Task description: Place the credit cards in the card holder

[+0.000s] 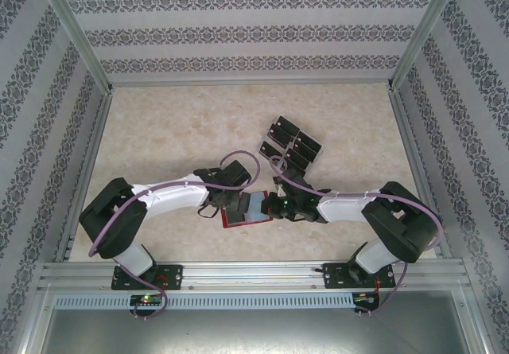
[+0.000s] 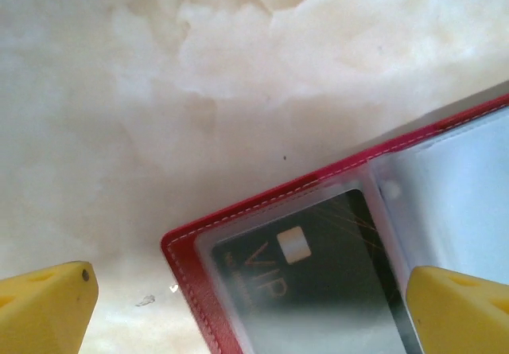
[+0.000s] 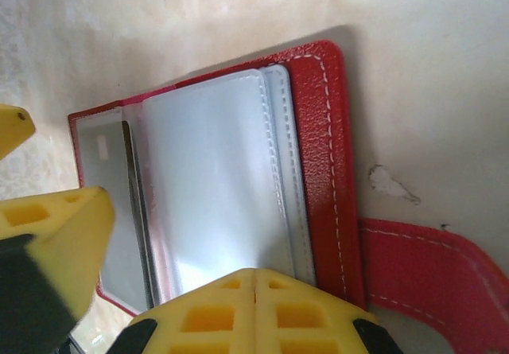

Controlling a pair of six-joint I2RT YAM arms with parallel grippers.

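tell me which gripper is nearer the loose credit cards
Right. The right gripper is over the card holder's right side, in front of the credit cards; the left gripper is over its left side, farther off.

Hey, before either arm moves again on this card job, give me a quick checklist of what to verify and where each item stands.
1. card holder lies open on the table: ok.
2. One black card sits inside the holder: ok.
3. left gripper open, straddling the holder's corner: ok.
4. right gripper carrying a card: not ok, shut with no card in it.
5. All cards stowed: not ok, loose cards lie in rows farther back.
6. Right gripper touching the pockets: cannot tell.
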